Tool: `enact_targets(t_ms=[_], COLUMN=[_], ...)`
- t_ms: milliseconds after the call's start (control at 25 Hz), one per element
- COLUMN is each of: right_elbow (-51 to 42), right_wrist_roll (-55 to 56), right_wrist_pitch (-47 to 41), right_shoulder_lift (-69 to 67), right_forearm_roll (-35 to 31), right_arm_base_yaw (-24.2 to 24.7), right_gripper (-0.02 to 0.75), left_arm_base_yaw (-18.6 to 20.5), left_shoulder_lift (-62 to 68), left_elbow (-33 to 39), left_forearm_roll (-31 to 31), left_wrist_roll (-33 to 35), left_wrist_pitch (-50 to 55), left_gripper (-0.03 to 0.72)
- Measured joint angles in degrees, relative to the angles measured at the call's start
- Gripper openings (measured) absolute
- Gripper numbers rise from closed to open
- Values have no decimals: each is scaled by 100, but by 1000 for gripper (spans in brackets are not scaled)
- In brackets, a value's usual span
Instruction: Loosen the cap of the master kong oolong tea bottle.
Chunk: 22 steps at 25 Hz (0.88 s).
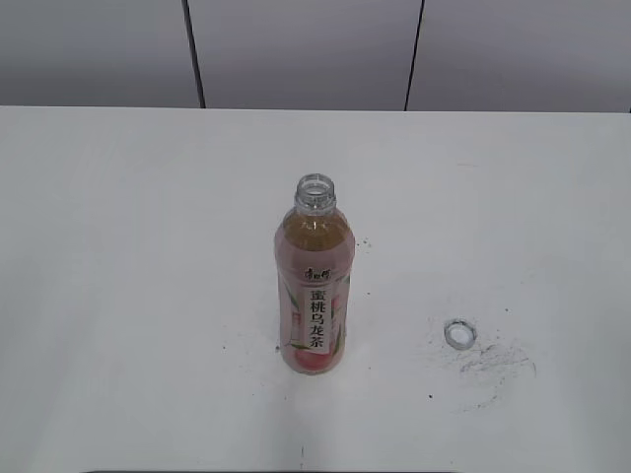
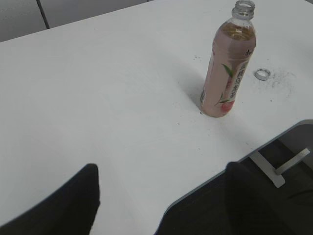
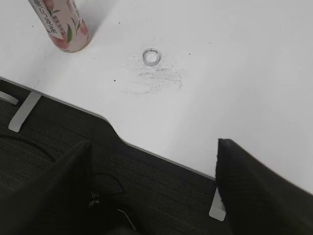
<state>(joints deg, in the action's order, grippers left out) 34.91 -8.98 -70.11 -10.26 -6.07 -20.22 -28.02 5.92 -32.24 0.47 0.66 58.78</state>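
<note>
The master kong oolong tea bottle point(image 1: 315, 286) stands upright near the middle of the white counter point(image 1: 128, 296) in the exterior view, its neck open and bare, the amber tea reaching up to the shoulder and the white panel of black characters facing the camera. The cap point(image 1: 459, 333) is off — it lies on the counter to the lower right of the bottle, well apart from it, looking like a small pale ring just beside a patch of grey scuff marks point(image 1: 498, 360). Neither arm shows in the exterior view. In the left wrist view the left gripper point(image 2: 161, 196) appears at the bottom of the frame, jaws spread wide and empty over the counter's edge, with the bottle in the upper right. In the right wrist view the right gripper point(image 3: 151, 188) also stands wide and empty — above the counter's rim, the cap at upper centre.
</note>
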Motion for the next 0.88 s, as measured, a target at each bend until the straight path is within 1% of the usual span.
enact_targets(t_ms=[80, 200, 440, 560, 880], right_elbow=[-226, -290, -362, -511, -563], right_wrist_roll=[19, 33, 37, 60, 193], right_wrist_pitch=[-20, -21, 213, 535, 649], right_shoulder_lift=[316, 501, 516, 516, 516], right_forearm_roll=[-5, 17, 63, 63, 85], right_arm_base_yaw=[0, 0, 0, 0, 0], right_gripper=[586, 586, 586, 586, 586], left_arm_base_yaw=[0, 0, 0, 0, 0], left_shoulder_lift=[0, 0, 0, 0, -53], left_elbow=[0, 0, 0, 0, 0], left_forearm_roll=[0, -4, -4, -4, -4], left_wrist_roll=[6, 6, 12, 12, 22], left_wrist_pitch=[0, 0, 0, 0, -2], left_gripper=[471, 468, 455, 448, 447])
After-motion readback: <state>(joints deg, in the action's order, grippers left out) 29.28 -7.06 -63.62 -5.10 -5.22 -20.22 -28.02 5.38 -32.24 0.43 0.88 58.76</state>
